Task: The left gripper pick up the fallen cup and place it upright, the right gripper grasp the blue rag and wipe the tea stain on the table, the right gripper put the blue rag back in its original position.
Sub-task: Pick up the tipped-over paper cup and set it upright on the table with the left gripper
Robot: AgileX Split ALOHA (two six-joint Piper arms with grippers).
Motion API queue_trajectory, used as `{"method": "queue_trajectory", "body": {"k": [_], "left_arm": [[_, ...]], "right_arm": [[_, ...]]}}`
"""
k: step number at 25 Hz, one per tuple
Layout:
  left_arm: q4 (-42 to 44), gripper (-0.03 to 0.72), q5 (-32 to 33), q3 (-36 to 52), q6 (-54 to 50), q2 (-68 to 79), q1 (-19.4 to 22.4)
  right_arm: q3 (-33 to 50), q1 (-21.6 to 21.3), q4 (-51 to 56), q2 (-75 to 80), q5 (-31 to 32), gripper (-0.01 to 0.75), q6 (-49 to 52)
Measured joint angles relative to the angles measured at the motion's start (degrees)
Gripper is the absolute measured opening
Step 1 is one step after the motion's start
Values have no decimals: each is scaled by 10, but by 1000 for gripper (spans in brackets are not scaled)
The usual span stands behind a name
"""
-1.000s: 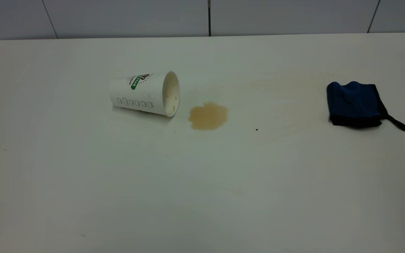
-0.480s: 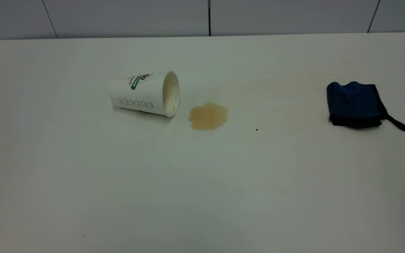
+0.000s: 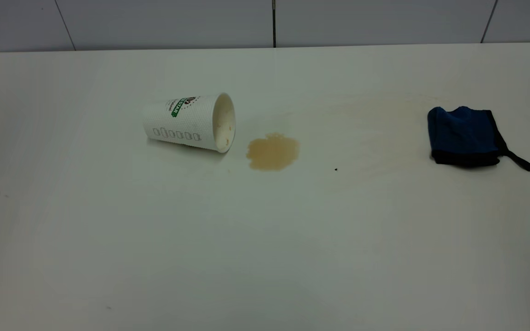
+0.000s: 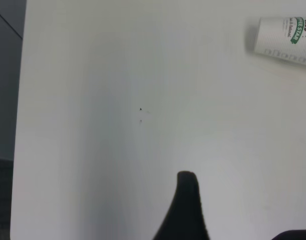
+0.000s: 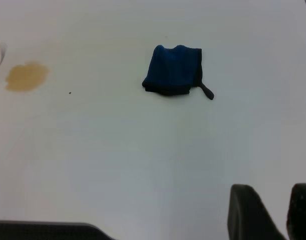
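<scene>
None of the three steps is done: the cup (image 3: 189, 122) lies fallen on the table (image 3: 265, 239) beside the tea stain (image 3: 273, 152), the blue rag (image 3: 465, 135) sits well apart unused, and the left gripper is open and the right part open, both empty.

Dimpled paper cup (image 3: 187, 122), cloth rag (image 3: 465, 136), smooth table (image 3: 265, 239).
</scene>
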Motion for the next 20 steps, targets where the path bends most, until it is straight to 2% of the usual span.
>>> {"method": "queue_trajectory", "body": {"k": [3,5,9,13,20], "left_arm": [[4,721,-11,-36,8,77,-19],[16,721,-13,-61,7,132,-46],[69,721,-17,-121,-31,242,-119],[165,718,-20,-185,-98,354,-198],[272,715,-3,-307,-188,528,-303]], "right_arm": [[0,0,0,0,0,236,0],[0,0,0,0,0,236,0],[0,0,0,0,0,236,0],[0,0,0,0,0,236,0],[0,0,0,0,0,236,0]]}}
